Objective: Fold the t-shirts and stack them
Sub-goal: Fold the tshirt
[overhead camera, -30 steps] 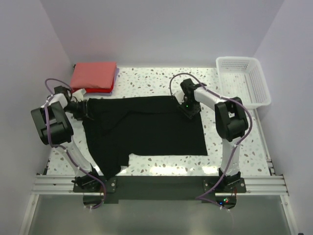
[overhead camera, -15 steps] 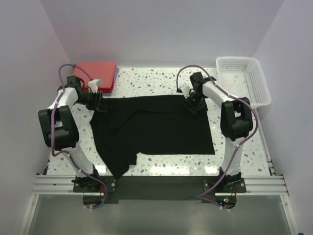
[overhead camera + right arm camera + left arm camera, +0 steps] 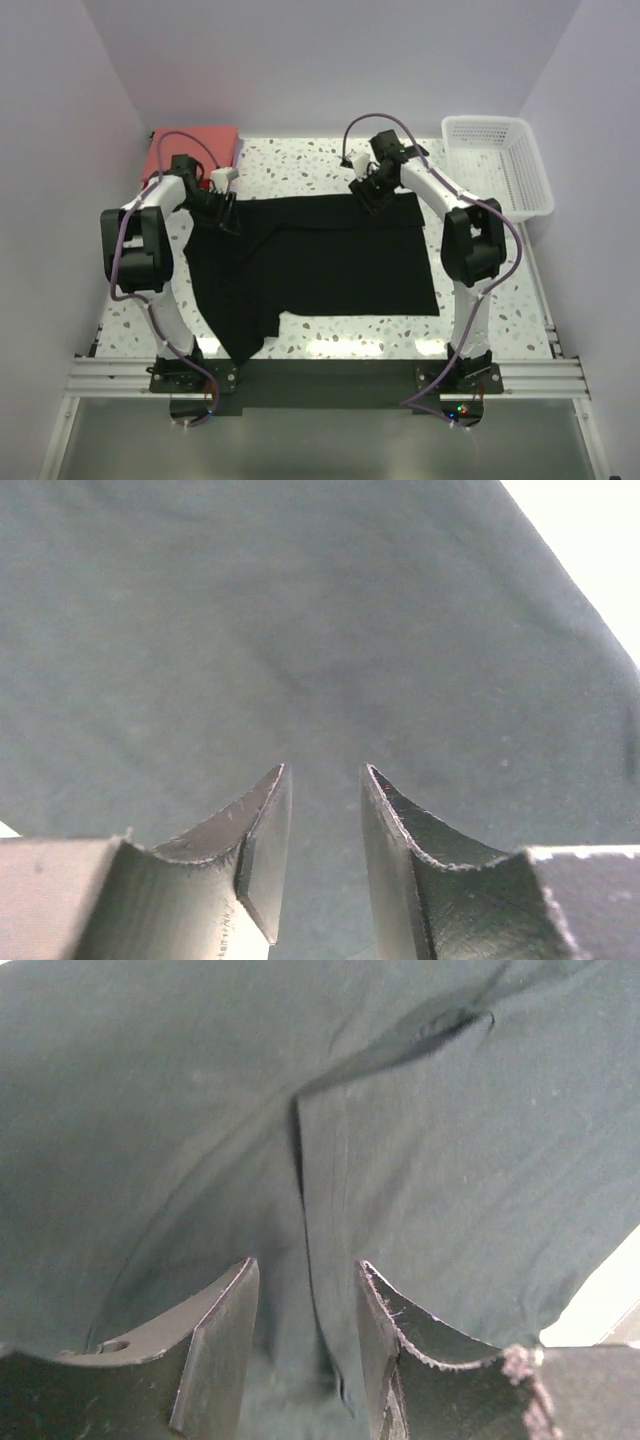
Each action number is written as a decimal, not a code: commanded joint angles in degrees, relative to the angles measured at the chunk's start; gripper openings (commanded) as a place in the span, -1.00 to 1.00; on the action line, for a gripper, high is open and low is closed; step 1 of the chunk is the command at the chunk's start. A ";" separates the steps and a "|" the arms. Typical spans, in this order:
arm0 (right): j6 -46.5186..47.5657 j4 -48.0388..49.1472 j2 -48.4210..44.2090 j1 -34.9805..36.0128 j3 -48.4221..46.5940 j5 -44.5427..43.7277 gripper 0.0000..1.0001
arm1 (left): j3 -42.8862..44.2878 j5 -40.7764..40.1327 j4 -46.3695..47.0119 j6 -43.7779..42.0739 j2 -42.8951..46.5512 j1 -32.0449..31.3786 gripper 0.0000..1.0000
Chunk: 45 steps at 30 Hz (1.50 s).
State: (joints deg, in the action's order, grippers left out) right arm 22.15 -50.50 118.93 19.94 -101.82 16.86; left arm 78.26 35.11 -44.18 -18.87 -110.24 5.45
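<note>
A black t-shirt (image 3: pixel 320 260) lies spread on the speckled table, with one sleeve trailing toward the near left. My left gripper (image 3: pixel 228 216) rests low over its far left corner. In the left wrist view its jaws (image 3: pixel 306 1262) stand apart over a crease in the black cloth, gripping nothing. My right gripper (image 3: pixel 371 193) is at the shirt's far edge, right of centre. Its jaws (image 3: pixel 326 768) are also apart, with flat black cloth (image 3: pixel 300 630) below them. A folded stack of coral-red t-shirts (image 3: pixel 190 150) lies at the far left corner.
A white lattice basket (image 3: pixel 497 165) stands at the far right corner. Purple cables loop above both arms. Walls close in the table on the left, right and back. Bare speckled tabletop (image 3: pixel 300 160) shows between the stack and the basket.
Both grippers moved toward the far middle of the table, the left one rightward. The black t-shirt shifted right with them. The left jaws have widened.
</note>
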 commanded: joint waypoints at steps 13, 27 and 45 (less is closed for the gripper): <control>-2.38 1.11 4.55 -2.19 -1.10 -7.72 -0.27 | 11.83 0.83 3.31 2.70 -10.43 -5.01 0.00; -1.41 -0.47 5.25 -3.77 -2.33 -8.69 -0.26 | 11.66 11.29 -1.61 -1.60 -10.36 -7.83 -0.05; 0.17 -0.21 3.94 -4.39 0.13 -9.30 -0.25 | 2.60 9.72 -13.90 -17.06 -2.97 -16.00 -0.10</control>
State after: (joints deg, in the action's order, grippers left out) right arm 21.28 -50.19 124.70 15.99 -101.67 8.43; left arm 81.87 45.56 -53.43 -30.13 -115.92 -8.91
